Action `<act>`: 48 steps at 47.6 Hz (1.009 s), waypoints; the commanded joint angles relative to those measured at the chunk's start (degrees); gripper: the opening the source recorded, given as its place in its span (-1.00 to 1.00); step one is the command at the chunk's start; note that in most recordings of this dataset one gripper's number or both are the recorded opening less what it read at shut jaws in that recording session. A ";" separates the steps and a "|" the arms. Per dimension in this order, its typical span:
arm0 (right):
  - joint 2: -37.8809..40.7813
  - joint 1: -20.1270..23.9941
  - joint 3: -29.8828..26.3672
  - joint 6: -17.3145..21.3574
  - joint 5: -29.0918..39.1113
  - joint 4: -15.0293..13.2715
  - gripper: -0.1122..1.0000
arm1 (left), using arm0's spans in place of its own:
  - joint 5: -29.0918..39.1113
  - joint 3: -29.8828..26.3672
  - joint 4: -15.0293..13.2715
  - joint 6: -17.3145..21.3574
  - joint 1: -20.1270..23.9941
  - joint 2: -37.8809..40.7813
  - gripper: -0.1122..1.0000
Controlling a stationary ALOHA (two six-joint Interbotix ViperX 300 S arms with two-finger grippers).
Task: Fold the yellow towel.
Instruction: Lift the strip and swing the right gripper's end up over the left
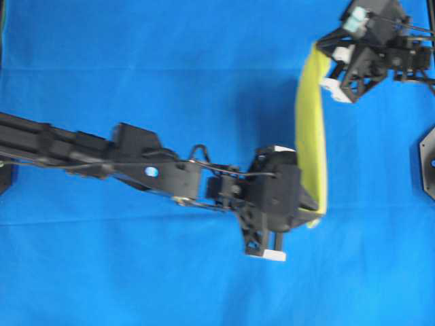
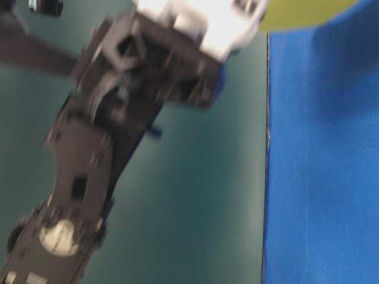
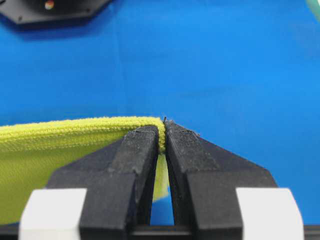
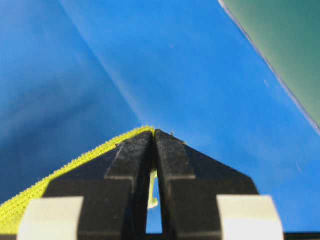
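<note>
The yellow towel [image 1: 311, 136] hangs lifted as a narrow strip between my two grippers, above the blue cloth [image 1: 170, 61]. My left gripper [image 1: 312, 214] is shut on the towel's near corner. In the left wrist view the black fingertips [image 3: 150, 137] pinch the hem, and the yellow towel [image 3: 60, 145] runs off to the left. My right gripper [image 1: 330, 72] is shut on the far corner at the top right. The right wrist view has the yellow towel's [image 4: 60, 173] hem leading into the closed jaws. A patch of the yellow towel [image 2: 302, 12] tops the table-level view.
The blue cloth [image 2: 325, 177] covers the table, and its edge meets a green surface [image 4: 285, 45]. A black arm base [image 1: 428, 159] sits at the right edge; in the left wrist view it is the black hexagonal base [image 3: 50, 7]. A blurred arm [image 2: 89, 154] fills the table-level view's left.
</note>
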 commanded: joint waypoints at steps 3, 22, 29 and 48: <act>-3.34 -1.67 1.41 0.26 2.72 -0.09 -0.74 | -0.44 -5.89 0.00 0.53 -1.41 2.46 -0.71; 7.29 -1.67 -0.26 0.26 -5.10 1.23 -0.74 | -2.29 -1.23 -0.35 -2.55 -1.41 2.20 -0.71; 15.56 -1.67 -4.57 0.18 -10.02 1.23 -0.74 | -8.35 7.91 -0.35 -8.79 -1.85 -1.23 -0.71; 29.00 -0.18 -14.85 0.09 -14.06 1.23 -0.74 | -13.54 23.38 -0.35 -12.57 -2.99 -7.03 -0.71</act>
